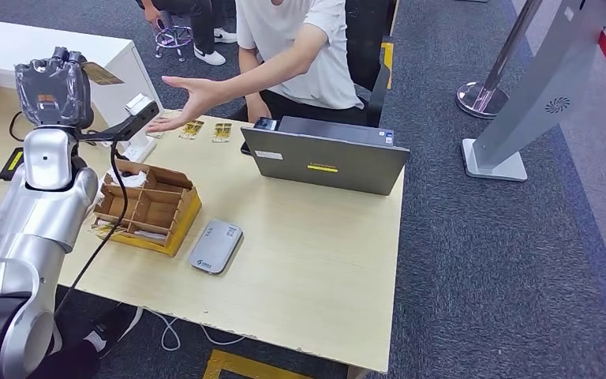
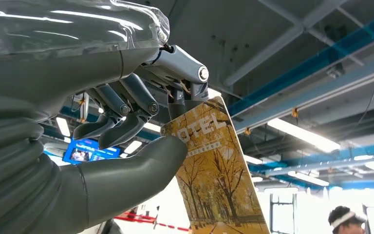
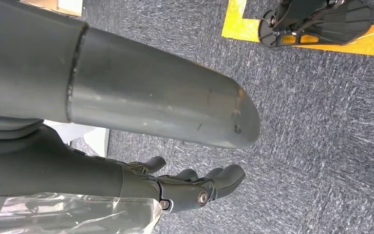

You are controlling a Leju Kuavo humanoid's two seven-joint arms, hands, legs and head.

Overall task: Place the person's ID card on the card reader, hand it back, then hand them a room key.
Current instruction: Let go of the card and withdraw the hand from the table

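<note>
The left hand (image 2: 141, 131) pinches the room key (image 2: 214, 180) between thumb and fingers, raised high near the person's open hand (image 1: 193, 99) over the counter (image 1: 308, 260). It should bring the card down flat onto that palm. The right hand (image 3: 195, 187) hangs empty, fingers loose.

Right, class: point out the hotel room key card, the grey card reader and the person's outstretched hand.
room key card (image 2: 214, 175), left wrist view, its printed autumn-tree face.
card reader (image 1: 216, 245), head view, middle of its grey top.
person's hand (image 1: 192, 99), head view, the open palm.

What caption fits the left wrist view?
Left hand pinches a hotel room key card printed with autumn trees, raised against the ceiling.
</note>
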